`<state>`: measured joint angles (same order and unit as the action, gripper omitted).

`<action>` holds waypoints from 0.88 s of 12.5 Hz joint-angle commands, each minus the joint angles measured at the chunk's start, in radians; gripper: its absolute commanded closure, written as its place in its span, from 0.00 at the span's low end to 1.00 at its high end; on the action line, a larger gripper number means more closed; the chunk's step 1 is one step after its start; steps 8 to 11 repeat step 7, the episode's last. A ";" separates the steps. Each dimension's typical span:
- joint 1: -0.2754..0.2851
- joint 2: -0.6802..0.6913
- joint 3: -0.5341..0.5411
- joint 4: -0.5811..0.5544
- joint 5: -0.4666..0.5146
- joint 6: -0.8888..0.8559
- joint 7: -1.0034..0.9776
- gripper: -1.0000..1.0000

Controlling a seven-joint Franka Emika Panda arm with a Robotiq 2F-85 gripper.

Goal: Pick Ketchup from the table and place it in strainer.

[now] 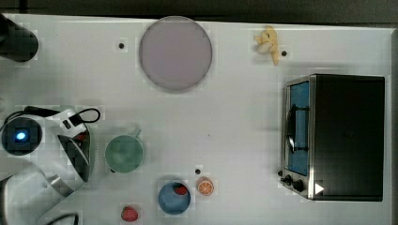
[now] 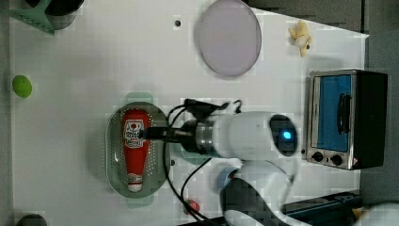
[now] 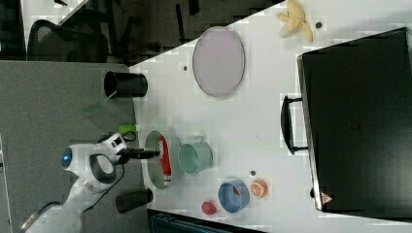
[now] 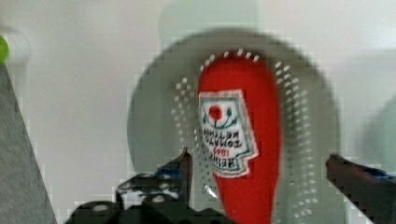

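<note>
The ketchup (image 2: 135, 151) lies flat inside the strainer (image 2: 113, 155). The gripper (image 4: 261, 175) hangs above the strainer, its fingers spread wide and holding nothing. A green cup (image 3: 195, 156) stands just beside the strainer.

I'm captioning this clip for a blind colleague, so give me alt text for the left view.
A red ketchup bottle lies flat inside a pale green oval strainer on a white table, with the robot's gripper over it, jaws open and not holding it. Farther along the table sit a lilac plate, a toaster oven and a banana.
</note>
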<state>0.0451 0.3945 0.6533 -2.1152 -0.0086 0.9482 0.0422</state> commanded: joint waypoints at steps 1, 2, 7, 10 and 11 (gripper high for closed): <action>-0.075 -0.170 0.002 0.046 0.005 -0.123 0.084 0.00; -0.109 -0.215 -0.001 0.062 0.005 -0.189 0.084 0.00; -0.258 -0.350 -0.118 0.215 0.025 -0.493 0.070 0.00; -0.258 -0.350 -0.118 0.215 0.025 -0.493 0.070 0.00; -0.258 -0.350 -0.118 0.215 0.025 -0.493 0.070 0.00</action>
